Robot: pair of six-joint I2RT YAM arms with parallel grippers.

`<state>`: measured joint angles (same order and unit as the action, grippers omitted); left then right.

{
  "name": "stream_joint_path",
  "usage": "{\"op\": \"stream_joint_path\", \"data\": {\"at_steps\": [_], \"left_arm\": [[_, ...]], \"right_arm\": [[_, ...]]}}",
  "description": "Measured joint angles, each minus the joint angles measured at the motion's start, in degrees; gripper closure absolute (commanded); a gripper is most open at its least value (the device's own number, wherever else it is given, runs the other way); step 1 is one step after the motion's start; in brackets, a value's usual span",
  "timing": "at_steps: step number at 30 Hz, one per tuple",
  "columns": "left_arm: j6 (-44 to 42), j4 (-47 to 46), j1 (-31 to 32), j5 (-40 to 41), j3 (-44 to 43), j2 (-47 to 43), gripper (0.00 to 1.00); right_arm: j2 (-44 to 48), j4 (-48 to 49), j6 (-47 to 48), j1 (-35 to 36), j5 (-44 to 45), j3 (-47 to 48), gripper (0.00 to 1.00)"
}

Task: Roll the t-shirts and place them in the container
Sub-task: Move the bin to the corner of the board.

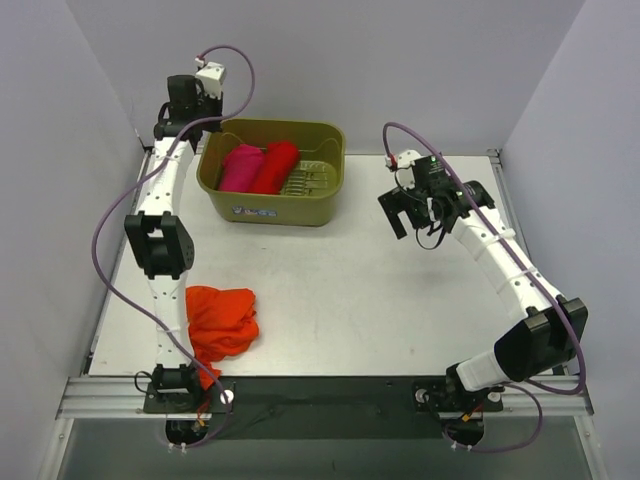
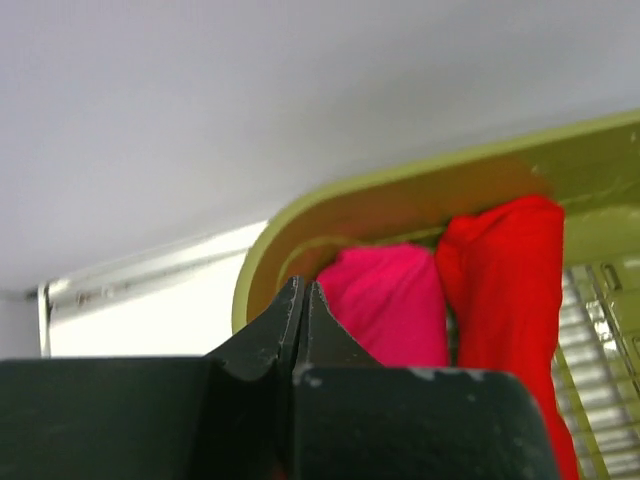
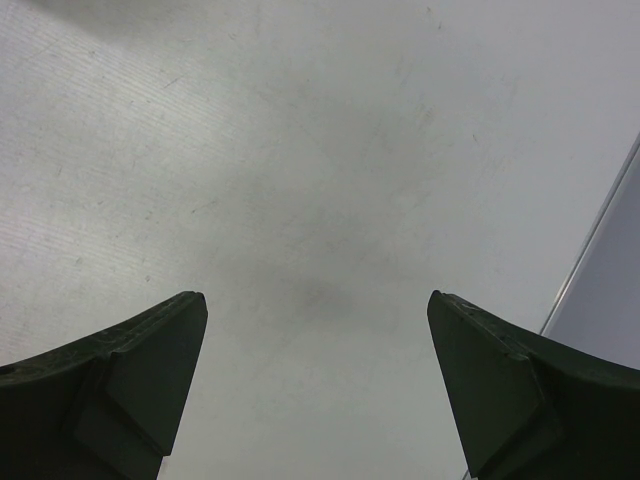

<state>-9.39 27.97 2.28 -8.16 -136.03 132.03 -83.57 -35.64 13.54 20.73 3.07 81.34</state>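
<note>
The orange t-shirt (image 1: 221,320) lies crumpled on the table at the near left, beside the left arm's base. The magenta-pink t-shirt (image 1: 241,167) and the red t-shirt (image 1: 274,166) lie rolled side by side in the left half of the olive-green basket (image 1: 270,213). Both also show in the left wrist view, the pink one (image 2: 390,300) and the red one (image 2: 505,290). My left gripper (image 1: 219,115) (image 2: 303,286) is shut and empty, held just outside the basket's left back corner. My right gripper (image 1: 418,212) (image 3: 318,300) is open and empty above bare table right of the basket.
The basket's right half shows its slotted floor (image 1: 315,178). Grey walls stand close on the left, back and right. A metal rail (image 1: 320,388) runs along the table's near edge between the arm bases.
</note>
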Motion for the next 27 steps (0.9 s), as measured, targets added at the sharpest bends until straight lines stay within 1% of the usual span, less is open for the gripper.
{"op": "stream_joint_path", "data": {"at_steps": [2, 3, 5, 8, 10, 12, 16, 21, 24, 27], "left_arm": [[-0.5, 0.7, -0.2, -3.3, -8.5, 5.1, 1.00], [-0.7, 1.0, -0.3, -4.3, -9.7, 6.1, 1.00], [-0.9, 2.6, -0.3, -6.3, -9.4, 6.5, 1.00], [-0.7, 4.5, 0.0, -6.4, -7.5, 6.5, 1.00], [0.4, 8.1, 0.2, -6.2, -7.1, 7.0, 1.00], [1.7, 11.5, 0.0, -5.6, -6.8, 7.6, 1.00], [3.6, 13.4, -1.7, -1.9, -3.0, 7.7, 1.00], [4.2, 13.9, -6.2, 1.8, -3.3, 7.7, 1.00], [2.9, 14.1, -10.8, 5.1, -4.4, 8.2, 1.00], [0.8, 13.8, -16.6, 9.0, -5.0, 8.5, 1.00]], "right_arm": [[0.0, 0.0, 0.0, 0.0, -0.1, -0.7, 0.01], [0.0, -0.1, 0.0, 0.0, -0.3, -1.1, 0.01], [0.0, -0.2, 0.1, 0.0, -0.5, -1.6, 0.02], [0.0, -0.2, 0.6, 0.0, -0.5, -1.9, 0.02], [0.0, -0.2, 1.0, 0.0, -0.5, -1.9, 0.02], [0.0, -0.2, 1.4, -0.1, -0.5, -1.9, 0.02], [0.0, -0.1, 1.6, -0.2, -0.5, -2.4, 0.02], [0.0, -0.2, 2.0, -0.5, -0.5, -2.9, 0.02], [0.0, -0.2, 2.4, -0.5, -0.5, -3.1, 0.02], [-0.2, -0.2, 2.7, -0.8, -0.7, -3.3, 0.02]]}}
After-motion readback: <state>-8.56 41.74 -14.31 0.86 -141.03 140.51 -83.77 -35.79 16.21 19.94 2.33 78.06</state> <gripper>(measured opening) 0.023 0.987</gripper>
